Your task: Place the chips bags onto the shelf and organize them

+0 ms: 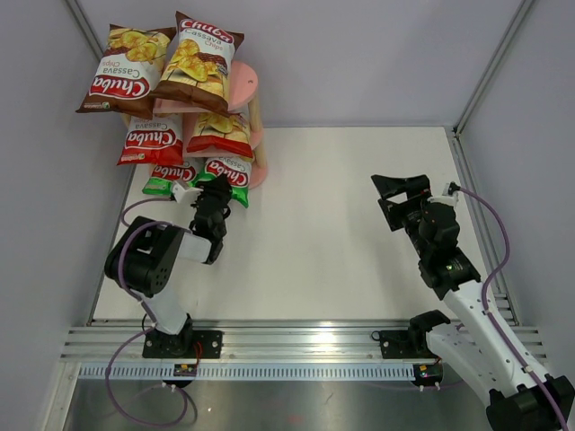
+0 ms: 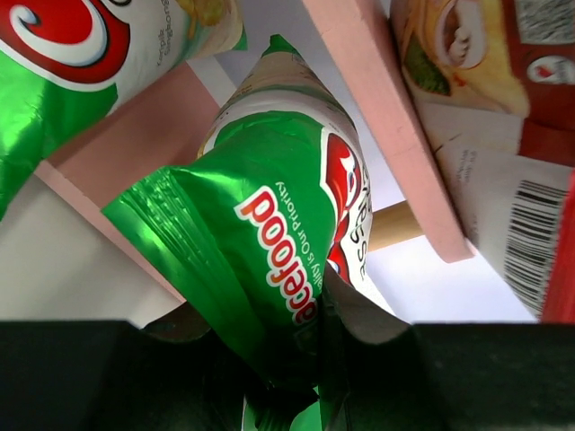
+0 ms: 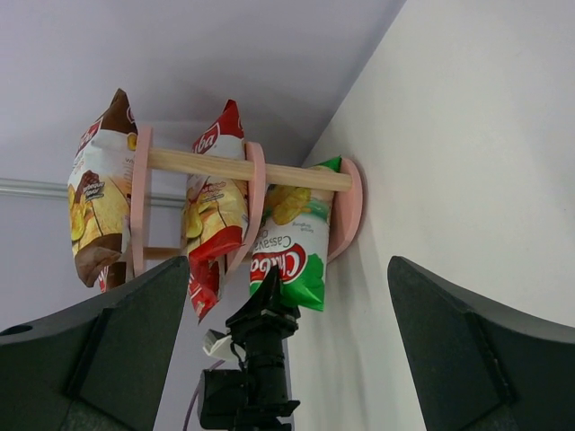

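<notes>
Shelf (image 1: 252,101) tiers crammed with chips bags (image 1: 193,63); table (image 1: 341,224) centre between arms open, walls hem sides.

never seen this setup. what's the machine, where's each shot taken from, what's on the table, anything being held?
Two small robot arms are bolted at the near edge of a white table, each ending in a two-finger gripper.

The top view looks down from above and behind the arms; the left arm is on the left. The other two come from cameras on the wrists, so each shows its own black fingers at the bottom.

At the far left corner stands a pink three-tier shelf. It holds six chips bags: two brown bags on top, two red-white bags in the middle, two green ones at the bottom.

The left gripper is shut on the edge of the right-hand green bag, which sits on the bottom tier. The other green bag lies beside it.

The right gripper is wide open and empty, hanging over bare table.
</notes>
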Robot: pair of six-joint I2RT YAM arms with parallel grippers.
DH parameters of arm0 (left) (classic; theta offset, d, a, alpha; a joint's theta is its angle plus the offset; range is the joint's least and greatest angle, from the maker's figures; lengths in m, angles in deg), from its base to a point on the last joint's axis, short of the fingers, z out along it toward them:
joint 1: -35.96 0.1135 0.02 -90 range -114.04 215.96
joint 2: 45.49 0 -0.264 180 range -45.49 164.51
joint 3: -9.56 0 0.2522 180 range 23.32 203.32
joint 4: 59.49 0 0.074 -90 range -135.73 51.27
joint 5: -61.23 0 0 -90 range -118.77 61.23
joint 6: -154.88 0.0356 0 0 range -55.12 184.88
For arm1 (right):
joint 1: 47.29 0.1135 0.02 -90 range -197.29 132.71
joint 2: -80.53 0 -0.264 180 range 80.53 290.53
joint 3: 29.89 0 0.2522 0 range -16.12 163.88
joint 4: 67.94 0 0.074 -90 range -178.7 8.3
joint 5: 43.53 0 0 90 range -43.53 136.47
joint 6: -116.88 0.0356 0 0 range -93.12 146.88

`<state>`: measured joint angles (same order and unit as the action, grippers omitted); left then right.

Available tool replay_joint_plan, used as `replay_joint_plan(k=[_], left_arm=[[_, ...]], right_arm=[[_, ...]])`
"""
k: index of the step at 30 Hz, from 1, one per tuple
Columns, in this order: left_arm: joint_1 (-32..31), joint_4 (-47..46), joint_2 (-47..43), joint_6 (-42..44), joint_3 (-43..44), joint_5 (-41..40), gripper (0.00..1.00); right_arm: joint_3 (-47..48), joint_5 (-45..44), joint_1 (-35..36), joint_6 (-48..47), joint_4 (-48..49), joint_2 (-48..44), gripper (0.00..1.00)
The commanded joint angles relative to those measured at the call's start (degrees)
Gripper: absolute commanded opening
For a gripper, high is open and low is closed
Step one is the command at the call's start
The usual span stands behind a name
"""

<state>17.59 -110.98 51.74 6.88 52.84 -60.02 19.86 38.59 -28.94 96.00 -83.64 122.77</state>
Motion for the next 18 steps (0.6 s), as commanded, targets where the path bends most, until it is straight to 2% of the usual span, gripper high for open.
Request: replay_joint_plan(k=[1,8,13,15,18], left_arm=[[0.2,-6.6,2.3,1.3,3.6,0.3,0.23],[-0.7,-3.0,5.6,-0.2,6.3,0.6,0.37],[-1.6,4.5,4.6,-3.2,6.2,-1.3,0.46],[-2.0,7.7,4.0,-4.1,5.6,-2.2,0.52],[-2.1,9.3,4.2,-5.4,5.5,-2.2,0.53]], right_arm=[[0.9,2.9,-0.4,-0.7,4.7,0.5,1.00],[0.6,4.5,-0.5,-1.6,5.5,0.3,1.00],[-0.7,3.9,-0.5,-2.3,5.1,-1.1,0.99],[-1.0,4.1,-0.4,-2.4,5.0,-1.6,0.99],[-1.5,4.4,-0.5,-2.2,4.8,-2.5,1.00]])
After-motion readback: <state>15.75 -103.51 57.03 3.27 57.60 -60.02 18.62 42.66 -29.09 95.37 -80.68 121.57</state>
